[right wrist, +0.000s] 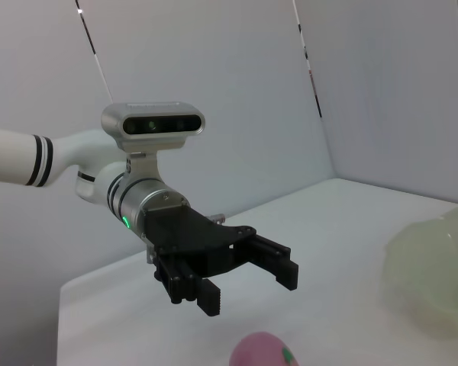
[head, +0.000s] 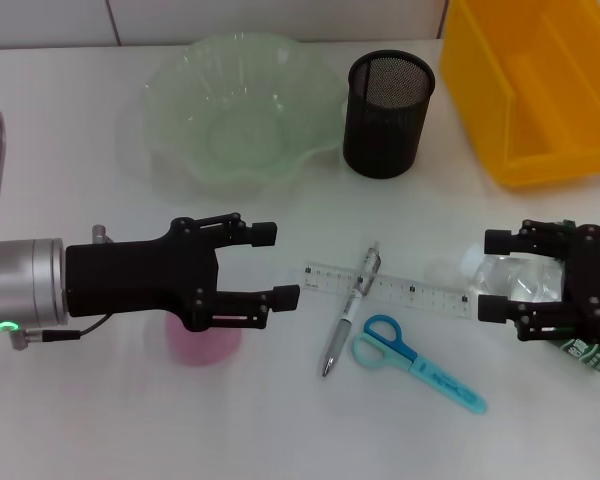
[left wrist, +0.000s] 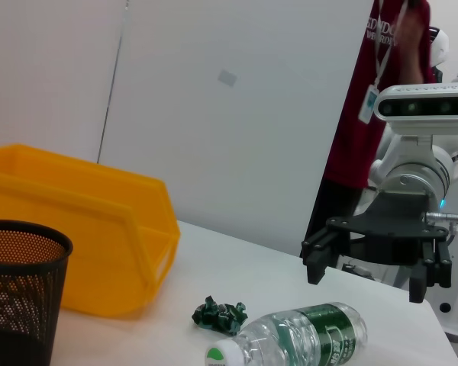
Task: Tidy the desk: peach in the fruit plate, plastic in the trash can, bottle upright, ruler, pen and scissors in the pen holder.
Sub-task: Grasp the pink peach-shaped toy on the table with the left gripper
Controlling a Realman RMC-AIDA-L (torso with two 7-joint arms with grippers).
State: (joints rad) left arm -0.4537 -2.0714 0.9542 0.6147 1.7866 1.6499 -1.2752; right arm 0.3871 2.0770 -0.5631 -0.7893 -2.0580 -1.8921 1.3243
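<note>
Both claws are spread wide and holding nothing: left claw (head: pixel 270 265) hovers right above the pink peach (head: pixel 204 344), right claw (head: pixel 500 276) over the bottle (head: pixel 540 290) lying on its side on the bench (head: pixel 100 420). Ruler (head: pixel 400 289), pen (head: pixel 352 308) and scissors (head: pixel 412 361) sit between them, pen across the ruler.

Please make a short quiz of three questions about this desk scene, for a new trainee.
1. True or false: the bottle stands upright.
2. The pen lies across which thing? A) the ruler B) the scissors C) the pen holder
3. Which gripper hovers over the peach?

Key: 1. False, it lies on its side under the open right gripper. 2. A. 3. The left gripper, open.
</note>
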